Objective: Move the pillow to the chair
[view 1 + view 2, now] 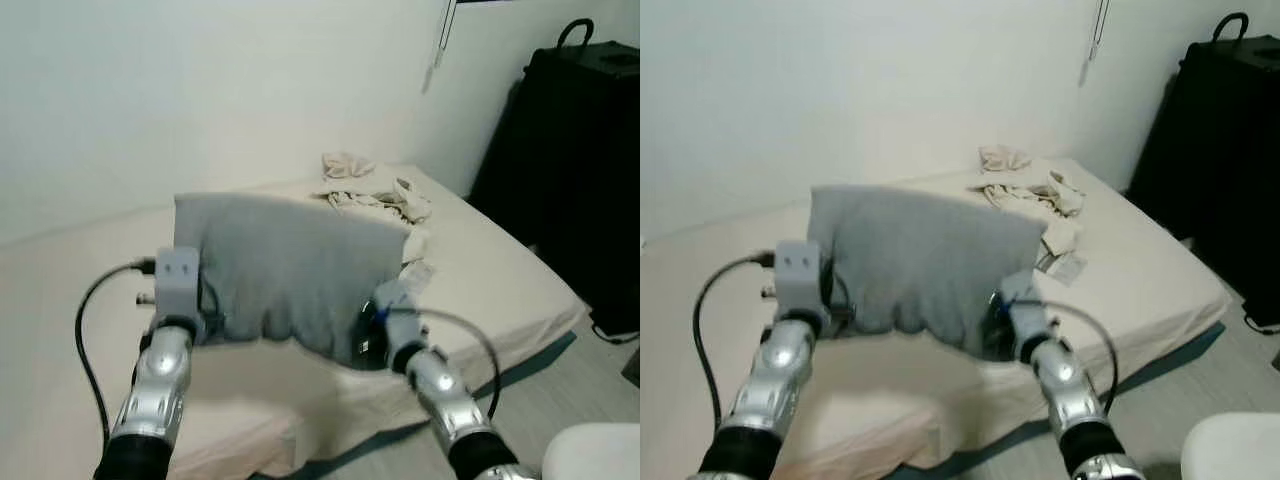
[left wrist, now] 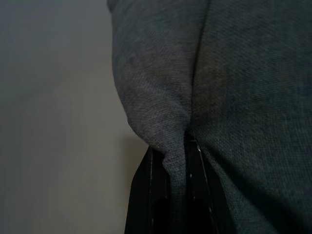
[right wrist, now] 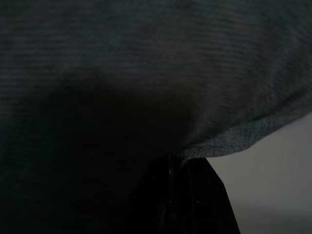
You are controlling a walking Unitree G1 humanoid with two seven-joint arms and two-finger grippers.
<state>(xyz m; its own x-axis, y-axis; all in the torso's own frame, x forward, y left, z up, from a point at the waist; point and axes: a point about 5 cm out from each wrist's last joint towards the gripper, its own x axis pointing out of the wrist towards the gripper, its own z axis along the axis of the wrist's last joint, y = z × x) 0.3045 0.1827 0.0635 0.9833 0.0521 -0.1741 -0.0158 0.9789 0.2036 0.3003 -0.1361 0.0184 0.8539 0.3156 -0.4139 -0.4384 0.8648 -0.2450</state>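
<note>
The pillow point(image 1: 290, 270) was held up in the air between the two hands, clear of the bed point(image 1: 500, 270) that lay beyond and below them. The left hand point(image 2: 168, 161) was clamped on a fold of grey cloth at the pillow's lower left corner; in the left wrist view the fabric bunched into a ridge that ran down between the two black fingers point(image 2: 146, 195). The right hand point(image 3: 183, 163) was closed the same way on the lower right edge, a lip of cloth pinched just above its fingers.

It looked like a light, soft thing. The bottom edge sagged in a shallow curve between the two hands, while the top edge stood fairly straight above them, so the filling seemed to give it some body. Held by the cover alone, it would probably swing and droop as it was carried, and the cloth could creep out of a narrow pinch. A fuller grip on the corners, cover and filling together, seemed the safer hold. Nothing about it looked fragile or slippery.

The pillow was a plain grey rectangle in a finely woven cover, with no pattern or trim visible. Beyond the right hand, crumpled pale cloths point(image 1: 375, 195) lay on the bed. A rounded white shape point(image 1: 1235, 445) sat low, just beside the right arm; whether it was the chair could not be told.
</note>
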